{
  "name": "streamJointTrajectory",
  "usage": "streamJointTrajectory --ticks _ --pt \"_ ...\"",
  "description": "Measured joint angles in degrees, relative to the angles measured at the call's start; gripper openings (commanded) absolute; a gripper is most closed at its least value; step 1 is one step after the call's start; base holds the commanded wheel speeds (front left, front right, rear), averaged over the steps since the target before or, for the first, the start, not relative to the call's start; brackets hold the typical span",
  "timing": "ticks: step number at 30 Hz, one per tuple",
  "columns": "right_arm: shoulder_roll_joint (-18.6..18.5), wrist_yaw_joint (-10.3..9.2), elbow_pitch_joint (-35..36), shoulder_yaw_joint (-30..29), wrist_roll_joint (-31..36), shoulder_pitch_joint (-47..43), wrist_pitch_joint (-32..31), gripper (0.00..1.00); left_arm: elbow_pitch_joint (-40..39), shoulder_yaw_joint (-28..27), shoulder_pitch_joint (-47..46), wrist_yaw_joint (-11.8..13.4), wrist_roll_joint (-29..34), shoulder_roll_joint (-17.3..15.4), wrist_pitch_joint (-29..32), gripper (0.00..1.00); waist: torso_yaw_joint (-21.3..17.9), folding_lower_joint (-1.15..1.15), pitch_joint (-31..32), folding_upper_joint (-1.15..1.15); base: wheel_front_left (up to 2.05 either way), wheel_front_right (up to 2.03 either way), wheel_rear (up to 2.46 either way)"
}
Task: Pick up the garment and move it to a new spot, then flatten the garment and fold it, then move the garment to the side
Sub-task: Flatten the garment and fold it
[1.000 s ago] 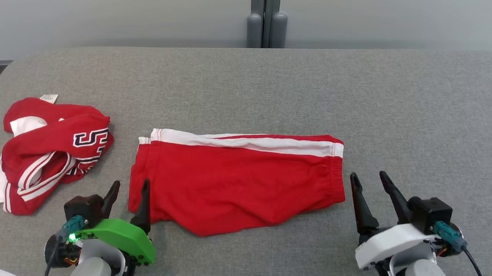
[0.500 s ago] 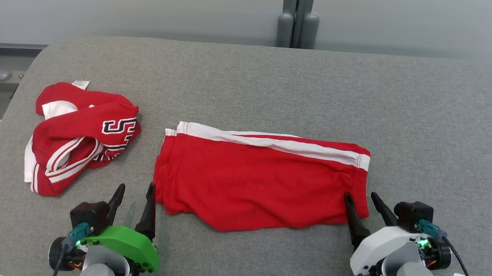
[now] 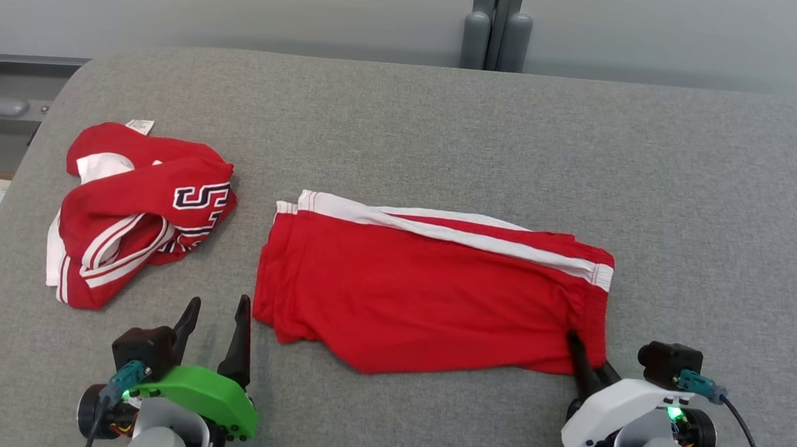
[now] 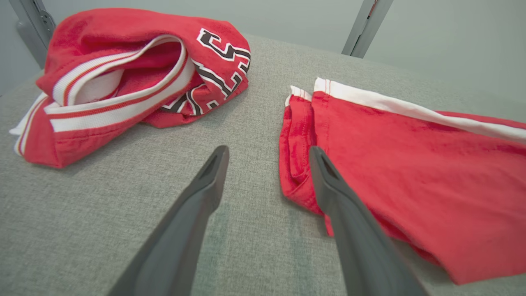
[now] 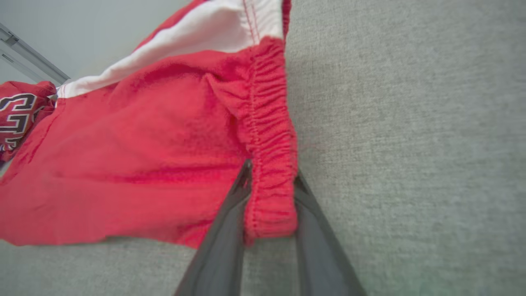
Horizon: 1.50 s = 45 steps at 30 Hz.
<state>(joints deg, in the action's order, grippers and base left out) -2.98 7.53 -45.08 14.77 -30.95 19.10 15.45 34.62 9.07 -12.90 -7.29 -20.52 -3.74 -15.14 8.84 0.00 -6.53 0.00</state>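
- Left gripper [image 3: 219, 300] – fingers spread wide, empty, just beside the shorts' [image 3: 429, 289] left hem.
- Right gripper [image 5: 271, 170] – pinched onto the shorts' elastic waistband.
- Shorts lie flat on the grey table [image 3: 447, 129].
- Crumpled jersey [image 3: 140, 212] lies farther left, apart.

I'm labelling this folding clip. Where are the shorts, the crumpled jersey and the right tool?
shorts [image 3: 429, 289]: head view, middle of the red panel.
crumpled jersey [image 3: 141, 195]: head view, red fold beside the lettering.
right tool [image 5: 272, 172]: right wrist view, midway between its fingertips, which pinch the shorts.
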Motion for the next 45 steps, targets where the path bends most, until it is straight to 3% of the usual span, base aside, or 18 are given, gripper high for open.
streamJointTrajectory --ticks 8,15,18,29,41,42,43,44,45 --pt "0.3 0.01 3.4 -10.6 2.0 -1.8 -0.3 0.0 -0.8 0.0 0.6 0.0 0.0 0.2 0.0 1.0 -1.3 0.0 0.2 0.0 0.0 0.0 0.0" --pt "0.3 0.01 6.0 -24.3 10.5 -2.9 -0.4 0.0 -1.1 0.6 1.5 0.0 -0.1 0.4 0.0 1.0 -2.9 0.0 1.1 0.0 0.0 0.0 0.0" --pt "0.2 0.01 7.7 -25.5 12.6 -2.9 -0.4 0.0 -1.0 1.1 1.8 0.0 -0.4 0.5 0.0 1.0 -3.4 0.0 1.6 0.0 0.0 0.0 0.0" --pt "0.1 0.0 17.6 -3.0 10.4 -0.2 -0.4 0.0 -0.8 3.8 2.3 0.0 -1.7 0.8 0.0 1.0 -2.5 0.0 3.1 0.0 0.0 0.0 0.0" --pt "0.2 0.0 8.4 16.2 8.2 5.9 -0.4 0.0 0.1 4.5 2.3 0.0 -3.3 0.9 0.0 1.0 3.9 0.0 2.8 0.0 0.0 0.0 0.0" --pt "0.2 0.0 7.2 17.7 8.0 6.1 -0.4 0.27 0.3 4.3 2.3 0.0 -3.2 0.9 0.0 1.0 4.4 0.0 2.7 0.0 0.0 0.0 0.0" --pt "0.2 0.0 6.3 19.2 7.8 6.2 -0.9 0.88 0.5 4.0 2.3 0.0 -3.2 0.8 0.0 1.0 4.8 0.0 2.6 0.0 0.0 0.0 0.0" --pt "0.2 0.0 5.9 20.4 7.6 6.2 -1.0 1.0 0.6 3.9 2.3 0.0 -3.2 0.8 0.0 1.0 5.1 0.0 2.6 0.0 0.0 0.0 0.0" --pt "0.2 0.0 5.8 21.4 6.8 6.2 -1.0 1.0 0.7 3.6 2.3 0.0 -3.2 0.8 0.0 1.0 5.5 0.0 2.5 0.0 0.0 0.0 0.0"
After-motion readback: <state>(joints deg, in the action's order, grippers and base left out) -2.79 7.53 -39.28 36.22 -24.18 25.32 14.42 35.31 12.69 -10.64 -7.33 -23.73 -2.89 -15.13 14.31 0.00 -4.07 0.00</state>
